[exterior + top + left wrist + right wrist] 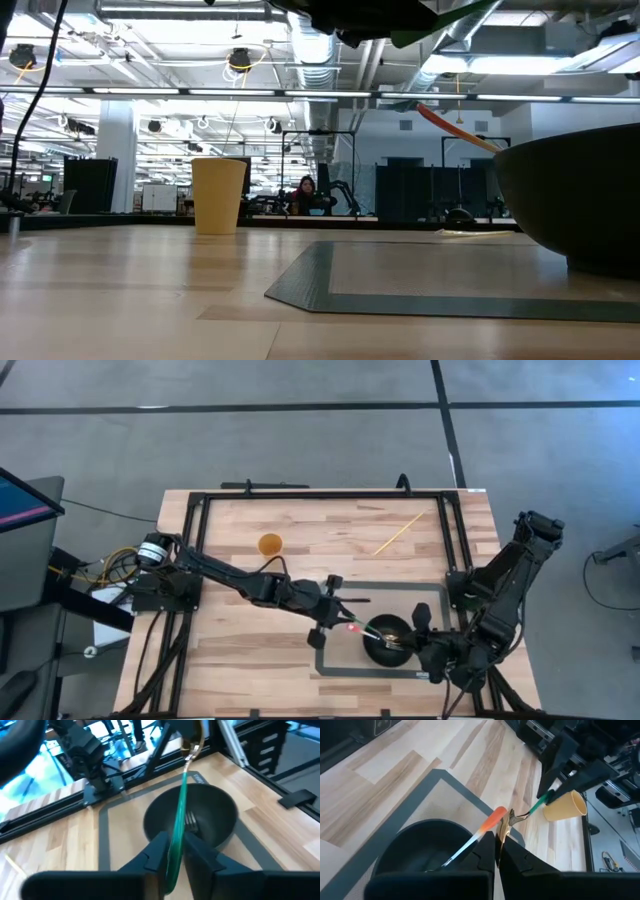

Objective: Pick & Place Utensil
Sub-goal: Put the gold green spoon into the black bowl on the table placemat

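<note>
Step in hand: judged from the task, dropping a utensil into the black bowl (385, 640), which sits inside the grey taped rectangle (330, 660) on the worktop (300, 530).
Left gripper (175, 855): reaches in over the bowl; its jaws are closed tight on the green-handled utensil (179, 820), with only the thin handle between them.
Green utensil: held high and slanting over the bowl; its metal end (192, 750) is pointed away from the left wrist, toward the right arm.
Right gripper (496, 851): high over the bowl; the jaws look nearly closed, with something thin and brass-coloured between them, but what that piece belongs to I cannot tell.
Orange-handled utensil (487, 825): leans with its lower end inside the bowl and the orange end up over the rim.
In the bowl: a fork (190, 820) lies on the bottom in the left wrist view.
Doing it well: the metal end of the green utensil is beside the right gripper, so one arm should likely clear off before the other lets go. Lower the green utensil until its end is inside the bowl wall, then open, so it slides in rather than tipping over the rim.
Risk: a nudge to the light bowl could push it off the taped rectangle.
Elsewhere: a yellow cup (270, 544) and a thin wooden stick (398, 532) lie well apart from the work.
</note>
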